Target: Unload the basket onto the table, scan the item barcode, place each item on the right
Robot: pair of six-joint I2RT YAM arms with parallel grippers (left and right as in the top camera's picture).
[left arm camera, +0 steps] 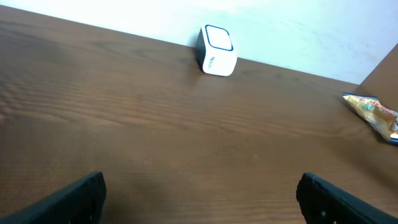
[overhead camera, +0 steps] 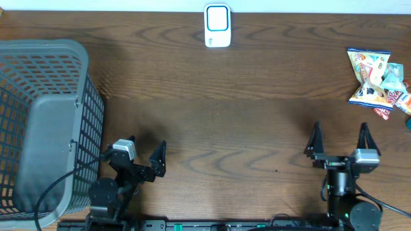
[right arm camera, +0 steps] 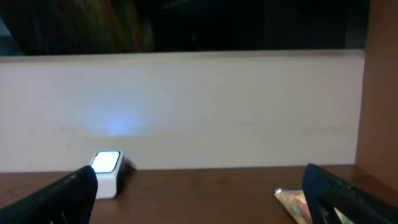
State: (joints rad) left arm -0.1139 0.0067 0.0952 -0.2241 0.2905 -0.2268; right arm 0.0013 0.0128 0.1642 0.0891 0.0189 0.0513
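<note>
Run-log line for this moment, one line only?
left claw: open, empty | right claw: open, empty | snack packets: far right, untouched | scanner: far edge

The scanner (overhead camera: 218, 26) is sitting at the far edge of the bench (overhead camera: 225, 115). The basket (overhead camera: 93, 122) is standing well left of it and nearer; the snack packets (overhead camera: 376, 83) are lying well right of it.

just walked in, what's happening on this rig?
Nothing is being handled yet. The left arm's fingers and the right arm's fingers are open and empty at the near edge of the table. The snack packets lie in the far right corner, the scanner stands at the far edge, and a grey basket sits on the left.
</note>
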